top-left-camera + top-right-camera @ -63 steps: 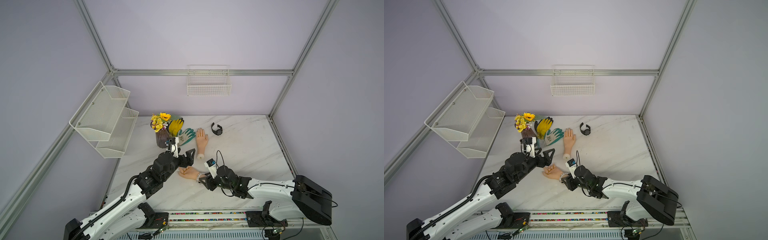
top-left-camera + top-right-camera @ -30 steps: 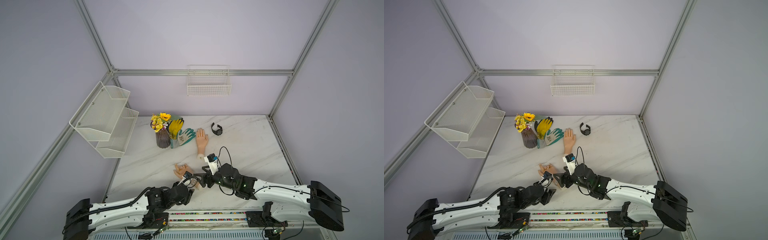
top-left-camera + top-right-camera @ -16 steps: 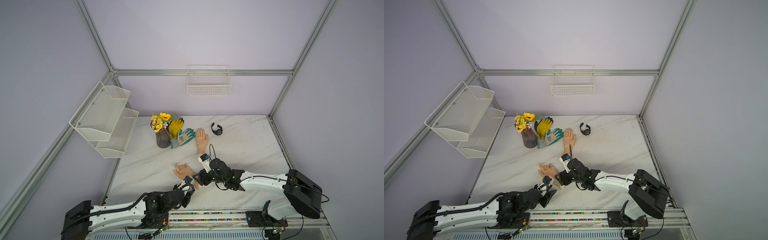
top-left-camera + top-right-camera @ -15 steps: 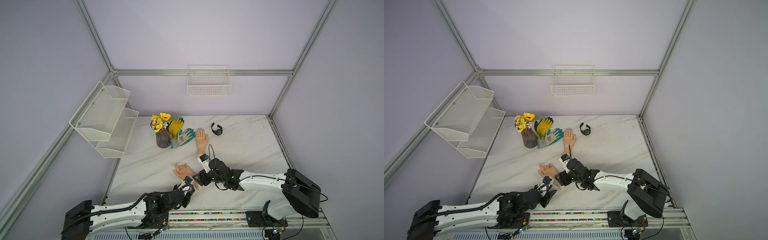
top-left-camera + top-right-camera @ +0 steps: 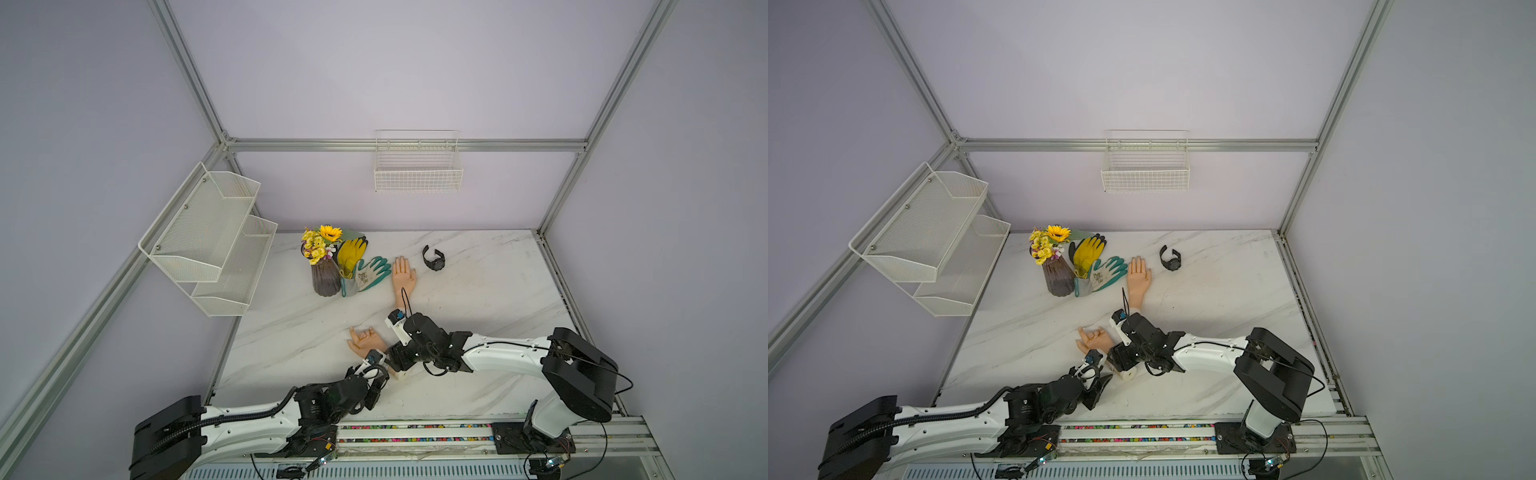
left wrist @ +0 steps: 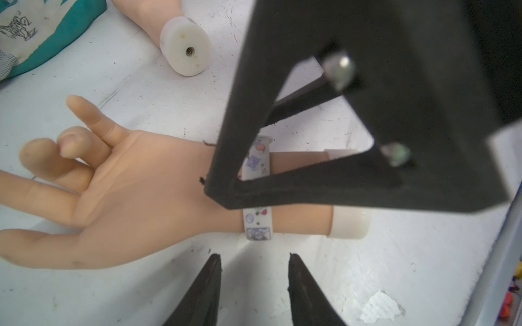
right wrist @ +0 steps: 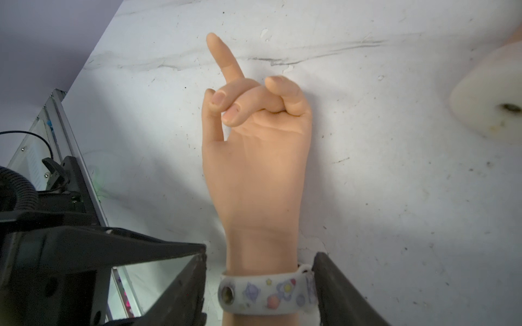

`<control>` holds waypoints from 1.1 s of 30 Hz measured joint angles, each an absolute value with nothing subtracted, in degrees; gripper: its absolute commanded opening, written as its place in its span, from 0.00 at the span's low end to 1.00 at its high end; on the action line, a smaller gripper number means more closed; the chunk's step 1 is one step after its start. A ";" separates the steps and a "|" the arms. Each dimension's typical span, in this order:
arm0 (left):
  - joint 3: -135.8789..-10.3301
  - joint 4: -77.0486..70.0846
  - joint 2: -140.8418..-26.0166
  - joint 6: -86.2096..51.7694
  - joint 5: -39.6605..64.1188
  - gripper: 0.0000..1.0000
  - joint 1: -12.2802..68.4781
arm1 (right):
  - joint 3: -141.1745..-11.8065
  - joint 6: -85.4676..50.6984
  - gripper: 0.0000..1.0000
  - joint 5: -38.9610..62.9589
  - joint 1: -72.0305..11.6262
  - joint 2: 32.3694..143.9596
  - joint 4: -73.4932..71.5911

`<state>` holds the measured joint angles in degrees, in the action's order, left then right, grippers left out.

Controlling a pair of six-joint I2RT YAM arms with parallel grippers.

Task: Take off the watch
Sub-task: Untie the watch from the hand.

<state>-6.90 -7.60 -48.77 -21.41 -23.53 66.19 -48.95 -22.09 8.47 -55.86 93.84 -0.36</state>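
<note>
Jaws of the right gripper [image 7: 260, 255] standing parted, straddling the white patterned band [image 7: 262, 296] on the wrist of the near mannequin hand [image 7: 254, 169], not clamping it. Jaws of the left gripper [image 6: 252, 258] parted too, holding nothing, pointing at that band from just beside. Lying far back on the worktop [image 5: 478, 299], near the other mannequin hand [image 5: 403, 274]: the black watch [image 5: 433, 258].

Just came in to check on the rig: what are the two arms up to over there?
Both arms are at the near mannequin hand, which lies palm up on the marble table and wears a white patterned band on its wrist. The right gripper straddles that band, jaws open on either side; the left gripper, also open, points at it without touching. The black watch lies loose farther back, beside the other mannequin hand.
</note>
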 measured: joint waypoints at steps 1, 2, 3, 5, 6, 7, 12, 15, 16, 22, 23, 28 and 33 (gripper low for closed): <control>-6.90 -7.20 -47.40 -21.63 -23.70 0.46 66.00 | -49.15 -21.98 0.63 8.40 -55.86 94.19 -0.16; -6.90 -6.70 -45.36 -21.89 -23.97 0.46 65.95 | -49.36 -21.85 0.64 8.38 -55.86 94.56 0.08; -6.90 -5.93 -42.65 -22.13 -24.29 0.47 65.80 | -49.50 -21.74 0.66 8.38 -55.86 94.98 0.30; -6.98 -4.12 -37.50 -23.49 -24.73 0.48 65.43 | -49.60 -21.56 0.69 8.36 -55.86 95.53 0.82; -7.11 -2.85 -34.76 -24.58 -24.97 0.48 65.08 | -49.60 -21.50 0.69 8.34 -55.86 95.70 1.08; -7.33 -1.61 -32.75 -25.41 -25.12 0.48 64.73 | -49.60 -21.45 0.69 8.32 -55.86 95.77 1.21; -10.59 6.85 -26.92 -36.10 -26.13 0.43 60.55 | -49.60 -21.21 0.61 8.23 -55.88 95.81 1.30; -12.84 10.61 -30.02 -44.40 -22.98 0.50 54.78 | -49.60 -21.19 0.48 7.86 -55.88 95.85 1.32; -13.54 11.40 -31.97 -46.89 -21.12 0.54 52.49 | -49.60 -21.28 0.45 7.84 -55.88 95.92 1.28; -12.80 8.36 -42.22 -60.55 -9.69 0.87 43.86 | -49.60 -21.54 0.28 7.86 -55.92 95.96 1.28; -11.97 7.22 -42.57 -62.15 -8.25 0.92 43.40 | -49.60 -21.54 0.28 7.90 -55.92 95.98 1.26; -7.68 -0.97 -43.88 -69.95 -2.20 0.98 39.86 | -49.56 -21.98 0.28 8.56 -55.92 96.03 0.80; -4.47 -14.04 -50.37 -75.55 2.79 0.79 35.66 | -48.38 -23.83 0.28 11.27 -55.92 96.36 -2.37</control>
